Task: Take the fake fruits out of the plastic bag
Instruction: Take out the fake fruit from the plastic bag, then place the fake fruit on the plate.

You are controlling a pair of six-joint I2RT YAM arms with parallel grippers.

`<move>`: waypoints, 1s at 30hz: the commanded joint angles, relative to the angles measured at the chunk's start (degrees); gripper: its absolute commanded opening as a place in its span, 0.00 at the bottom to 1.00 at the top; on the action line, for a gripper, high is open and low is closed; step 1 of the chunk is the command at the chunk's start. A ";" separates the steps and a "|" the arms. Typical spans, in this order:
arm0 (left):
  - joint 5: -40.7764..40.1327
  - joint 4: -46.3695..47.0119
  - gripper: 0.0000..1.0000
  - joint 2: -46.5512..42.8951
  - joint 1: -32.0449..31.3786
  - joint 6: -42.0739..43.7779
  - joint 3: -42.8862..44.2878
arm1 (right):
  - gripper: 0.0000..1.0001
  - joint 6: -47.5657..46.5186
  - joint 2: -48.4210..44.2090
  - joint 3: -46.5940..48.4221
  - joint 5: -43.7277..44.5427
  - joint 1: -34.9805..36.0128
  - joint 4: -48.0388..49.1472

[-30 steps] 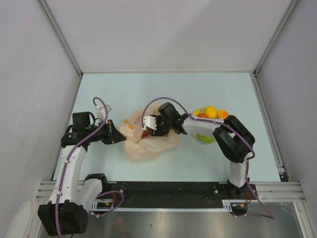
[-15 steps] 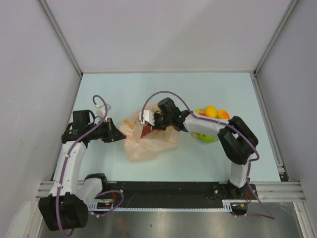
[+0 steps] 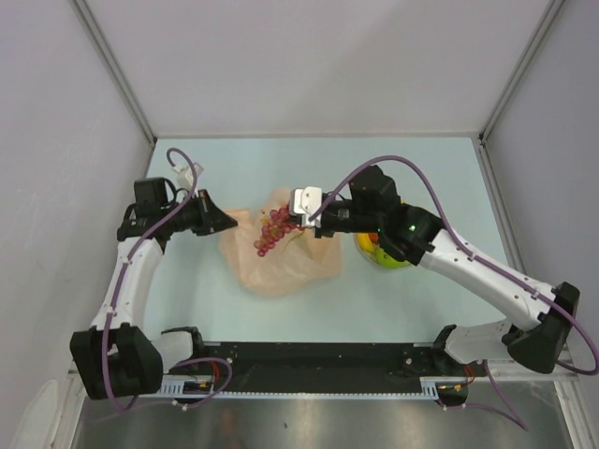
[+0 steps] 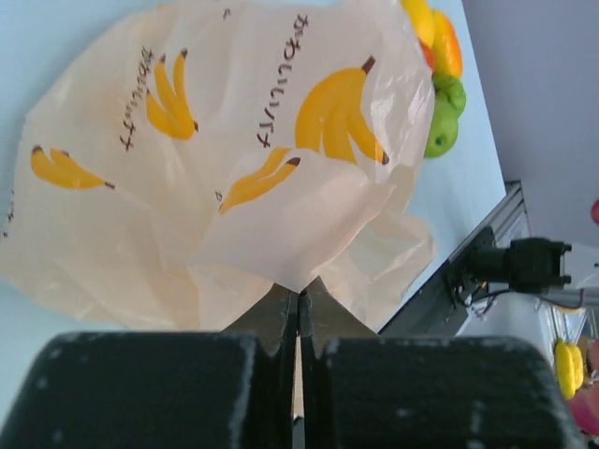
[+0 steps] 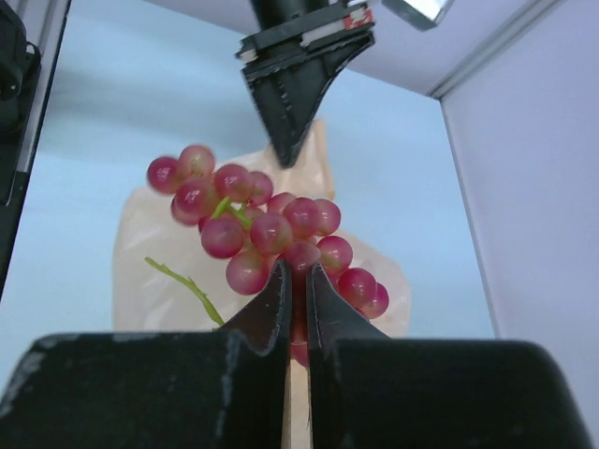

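Observation:
The peach plastic bag [image 3: 281, 267] with banana prints lies mid-table. My left gripper [image 3: 223, 223] is shut on its left edge, and the film bunches at the tips [image 4: 298, 288]. My right gripper [image 3: 292, 223] is shut on a dark red grape bunch [image 3: 271, 231], held above the bag. In the right wrist view the grapes [image 5: 271, 234] hang across the closed tips [image 5: 297, 276], with a green stem trailing left. A green apple [image 4: 442, 131], an orange fruit [image 4: 447, 47] and a yellow fruit [image 4: 421, 14] lie together beyond the bag.
The fruit pile [image 3: 382, 253] sits right of the bag, partly hidden under my right arm. Grey walls close the table at the back and on both sides. A black rail [image 3: 318, 355] runs along the near edge.
My right gripper shut on the grape bunch inside the bag and lifted it out above the bag. The right arm swung up and right. The left gripper shifted slightly back with the bag edge.

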 commanded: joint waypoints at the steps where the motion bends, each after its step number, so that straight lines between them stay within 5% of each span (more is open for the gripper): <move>1: -0.10 8.18 0.00 4.14 -0.13 -5.24 6.68 | 0.00 -0.54 -4.46 1.27 5.42 -2.95 -12.55; 12: -2.65 9.59 0.00 18.47 -0.13 -4.98 39.01 | 0.00 1.57 -10.79 -3.20 8.60 -29.14 -19.95; 15: -2.56 9.85 0.00 18.57 -0.13 -4.72 41.68 | 0.00 1.83 -11.67 -5.58 7.37 -36.00 -20.56; 23: -1.86 9.51 0.00 12.68 -0.48 -2.70 29.75 | 0.00 2.71 -11.85 -11.73 4.47 -48.48 -18.90; 30: -2.30 8.89 0.00 9.43 -0.40 -1.91 23.24 | 0.00 6.13 -9.22 -14.55 4.11 -49.81 -15.91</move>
